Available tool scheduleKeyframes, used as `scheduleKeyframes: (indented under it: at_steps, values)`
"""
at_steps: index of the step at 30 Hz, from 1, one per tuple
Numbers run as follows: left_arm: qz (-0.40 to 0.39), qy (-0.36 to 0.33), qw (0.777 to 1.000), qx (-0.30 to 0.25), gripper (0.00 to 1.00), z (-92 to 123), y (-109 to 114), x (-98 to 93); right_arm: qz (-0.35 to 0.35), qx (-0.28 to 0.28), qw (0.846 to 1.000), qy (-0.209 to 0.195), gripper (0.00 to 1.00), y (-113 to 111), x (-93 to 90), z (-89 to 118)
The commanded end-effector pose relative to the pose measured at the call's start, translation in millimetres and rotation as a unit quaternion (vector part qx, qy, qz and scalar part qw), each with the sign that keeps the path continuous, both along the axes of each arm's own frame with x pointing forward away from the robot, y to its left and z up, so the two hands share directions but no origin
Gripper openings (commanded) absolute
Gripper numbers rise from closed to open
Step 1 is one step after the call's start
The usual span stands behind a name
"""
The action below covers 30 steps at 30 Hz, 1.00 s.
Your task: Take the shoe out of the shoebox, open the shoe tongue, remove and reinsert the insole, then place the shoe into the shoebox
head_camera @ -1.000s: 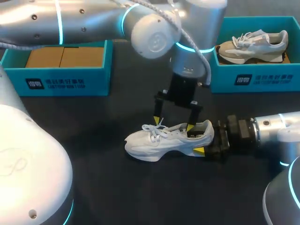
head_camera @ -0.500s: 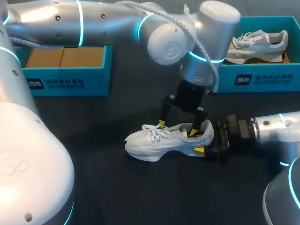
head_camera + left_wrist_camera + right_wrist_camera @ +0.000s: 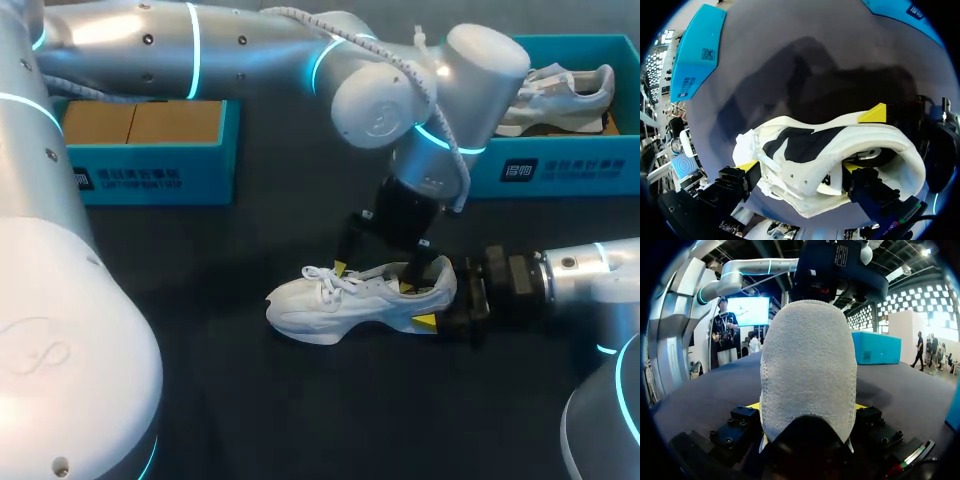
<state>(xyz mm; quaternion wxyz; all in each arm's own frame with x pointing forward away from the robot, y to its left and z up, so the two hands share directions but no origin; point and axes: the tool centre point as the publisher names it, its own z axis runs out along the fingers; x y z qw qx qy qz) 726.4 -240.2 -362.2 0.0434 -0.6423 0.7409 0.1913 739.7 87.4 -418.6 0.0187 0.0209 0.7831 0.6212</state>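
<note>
A white shoe lies on its sole on the black table, toe toward my left side. My right gripper is shut on its heel, and the grey heel fills the gap between its fingers in the right wrist view. My left gripper hangs open over the shoe's top. In the left wrist view one finger dips into the shoe's dark opening and the other finger stands outside by the laces. A yellow tip of the right gripper shows at the heel's near side.
A teal shoebox with brown cardboard inside stands at the back left. Another teal shoebox at the back right holds a second shoe. My left arm spans the back of the table.
My left arm has swung to the right and its gripper has come down onto the shoe, one finger sinking into the opening. The right gripper and the shoe have stayed put.
</note>
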Motion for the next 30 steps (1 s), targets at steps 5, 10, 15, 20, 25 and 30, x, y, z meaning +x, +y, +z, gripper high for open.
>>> scheduleKeyframes:
  at_steps: [5, 10, 15, 20, 25, 30]
  values:
    - [0.003, -0.002, 1.0, 0.015, 1.0, 4.3, 7.4, 2.0, -0.001, -0.001, 1.0, -0.001, 0.0, 0.8, 0.1, -2.2]
    - [0.003, -0.006, 1.0, 0.027, 1.0, 10.0, 16.5, -0.2, -0.001, -0.001, 1.0, -0.001, 0.0, 0.8, 0.1, -2.2]
    - [0.007, -0.006, 1.0, 0.028, 1.0, 14.7, 24.2, 1.2, -0.001, -0.001, 1.0, -0.001, 0.0, 0.8, 0.1, -2.2]
    - [0.011, -0.004, 1.0, 0.024, 1.0, 21.3, 29.3, 2.5, -0.001, -0.001, 1.0, -0.001, 0.0, 0.8, 0.1, -2.2]
    - [0.016, -0.007, 1.0, 0.018, 1.0, 26.0, 34.5, 4.0, -0.001, -0.001, 1.0, -0.001, 0.0, 0.8, 0.1, -2.2]
    - [0.022, -0.007, 1.0, 0.006, 1.0, 30.7, 35.4, 4.7, -0.001, -0.001, 1.0, -0.001, 0.0, 0.8, 0.1, -2.2]
